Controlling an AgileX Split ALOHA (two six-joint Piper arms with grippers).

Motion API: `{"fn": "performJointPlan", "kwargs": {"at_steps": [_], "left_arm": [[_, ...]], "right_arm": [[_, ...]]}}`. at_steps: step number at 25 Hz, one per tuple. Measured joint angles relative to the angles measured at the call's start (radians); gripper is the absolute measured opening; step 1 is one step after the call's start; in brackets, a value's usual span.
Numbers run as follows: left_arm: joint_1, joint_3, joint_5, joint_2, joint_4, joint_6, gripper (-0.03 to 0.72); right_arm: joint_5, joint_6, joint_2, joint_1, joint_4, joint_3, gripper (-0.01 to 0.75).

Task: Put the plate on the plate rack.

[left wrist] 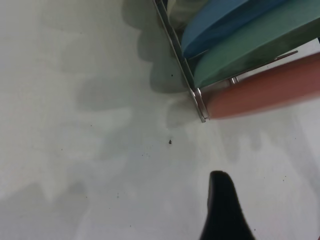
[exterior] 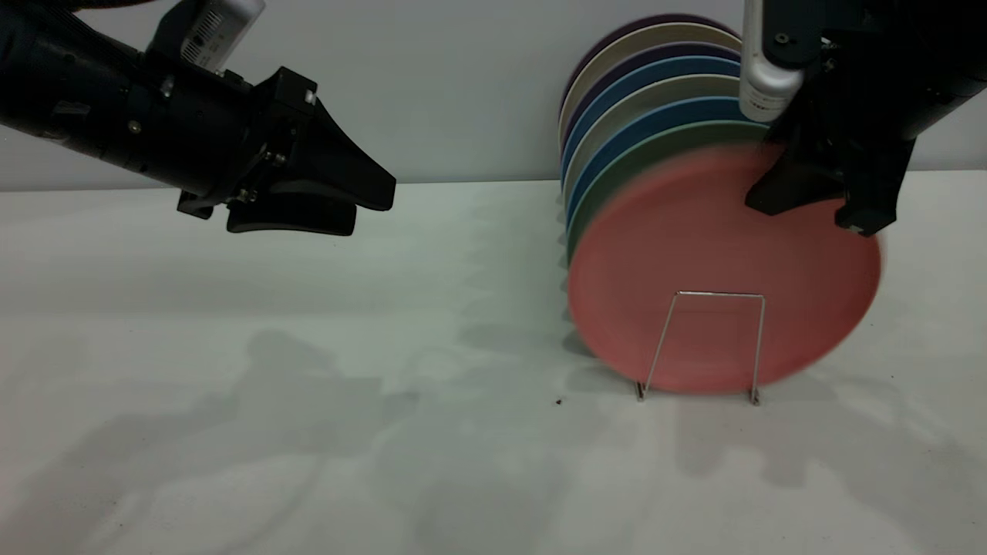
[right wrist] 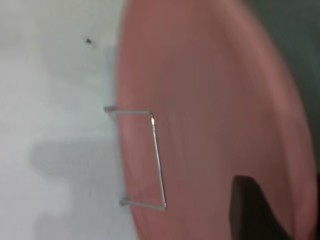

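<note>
The salmon-pink plate stands upright in the front slot of the wire plate rack, behind the front loop, and looks smeared by motion. My right gripper is at the plate's upper right rim with its jaws apart, straddling the rim and not clamped on it. In the right wrist view one finger lies in front of the plate's face, near the rack loop. My left gripper hovers open and empty above the table, left of the rack. Its wrist view shows the plate's edge and the rack's corner.
Behind the pink plate the rack holds a teal-green plate, blue plates and several more, up to the back wall. A small dark speck lies on the white table in front of the rack.
</note>
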Motion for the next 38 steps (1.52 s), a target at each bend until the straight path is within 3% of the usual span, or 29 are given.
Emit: {"fn": "performJointPlan", "kwargs": {"at_steps": [21, 31, 38], "left_arm": [[0.000, 0.000, 0.005, -0.005, 0.000, 0.005, 0.499], [0.088, 0.003, -0.005, -0.250, 0.013, 0.002, 0.499], [0.116, 0.004, -0.017, -0.535, 0.186, -0.114, 0.499]], "right_arm": [[0.046, 0.046, -0.136, 0.000, -0.023, 0.000, 0.475], [0.088, 0.570, -0.336, 0.000, -0.271, 0.000, 0.483], [0.221, 1.056, -0.514, 0.000, -0.534, 0.000, 0.478]]}}
